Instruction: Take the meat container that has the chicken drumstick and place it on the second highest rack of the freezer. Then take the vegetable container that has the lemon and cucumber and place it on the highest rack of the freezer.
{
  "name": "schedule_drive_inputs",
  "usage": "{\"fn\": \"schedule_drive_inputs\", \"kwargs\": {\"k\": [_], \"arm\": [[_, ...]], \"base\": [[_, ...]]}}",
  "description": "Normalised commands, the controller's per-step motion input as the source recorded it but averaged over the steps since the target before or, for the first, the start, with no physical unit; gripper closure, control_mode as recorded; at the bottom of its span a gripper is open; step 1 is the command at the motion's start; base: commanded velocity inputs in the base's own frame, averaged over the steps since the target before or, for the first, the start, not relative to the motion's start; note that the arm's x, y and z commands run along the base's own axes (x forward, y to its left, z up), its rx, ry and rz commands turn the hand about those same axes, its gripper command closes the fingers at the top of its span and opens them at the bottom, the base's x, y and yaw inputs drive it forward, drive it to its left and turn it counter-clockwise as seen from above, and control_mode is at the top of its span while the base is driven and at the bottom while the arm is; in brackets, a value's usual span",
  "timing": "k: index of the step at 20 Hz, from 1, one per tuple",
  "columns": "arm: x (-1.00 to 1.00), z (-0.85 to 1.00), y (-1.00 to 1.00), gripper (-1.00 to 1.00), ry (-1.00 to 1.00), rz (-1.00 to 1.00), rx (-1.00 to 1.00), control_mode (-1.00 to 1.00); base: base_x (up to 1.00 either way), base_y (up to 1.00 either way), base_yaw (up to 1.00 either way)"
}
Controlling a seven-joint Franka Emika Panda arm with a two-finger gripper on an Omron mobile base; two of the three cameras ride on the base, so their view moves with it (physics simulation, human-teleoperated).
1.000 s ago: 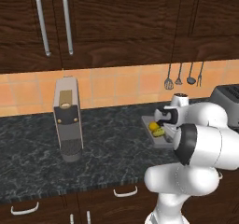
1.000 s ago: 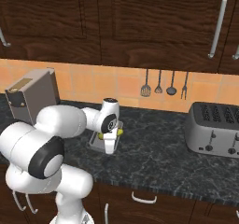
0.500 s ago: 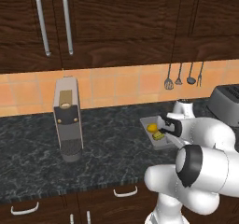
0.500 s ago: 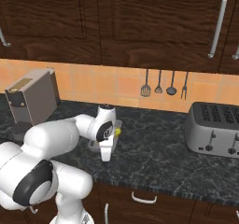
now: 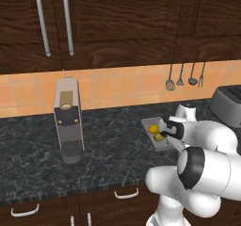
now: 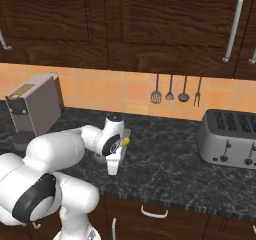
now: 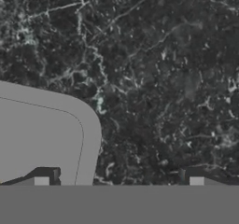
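The vegetable container [image 5: 147, 123] is a shallow grey tray on the dark marble counter. In it lie the lemon [image 5: 153, 128] and the yellow-green cucumber [image 5: 159, 136]. My gripper [image 5: 165, 139] points down at the tray's near right side, and the white hand covers part of it. From the right base view the gripper [image 6: 113, 171] hangs just over the counter with the cucumber [image 6: 125, 141] peeking out behind the hand. In the hand view the gripper [image 7: 119, 183] is open and straddles the tray's rounded rim [image 7: 91, 134], holding nothing. The meat container and the freezer are out of view.
A tall coffee machine [image 5: 68, 121] stands on the counter to the left of the tray. A silver toaster [image 6: 230, 139] sits to the right. Utensils [image 5: 183, 76] hang on the tiled wall under dark cabinets. The counter's front edge [image 5: 94, 185] runs close below the tray.
The hand has come down from above the tray to its edge and shifted slightly toward the counter front, while the elbow swung forward. The jaws stayed wide.
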Motion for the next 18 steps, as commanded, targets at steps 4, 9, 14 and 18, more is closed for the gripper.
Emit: {"fn": "schedule_drive_inputs", "kwargs": {"k": [4, 9, 14, 18], "arm": [[0.25, 0.00, 0.00, -1.00, 0.00, 0.00, 0.12, -1.00], [0.46, 0.00, 0.00, -1.00, 0.00, 0.00, 0.05, -1.00], [0.27, -0.06, 0.01, 1.00, 0.00, 0.00, 0.01, -1.00], [-0.01, -0.20, 0.31, 1.00, 0.00, 0.00, 0.00, -1.00]], "base": [[0.00, 0.00, 0.00], [0.00, 0.00, 0.00], [0.00, 0.00, 0.00], [0.00, 0.00, 0.00]]}}
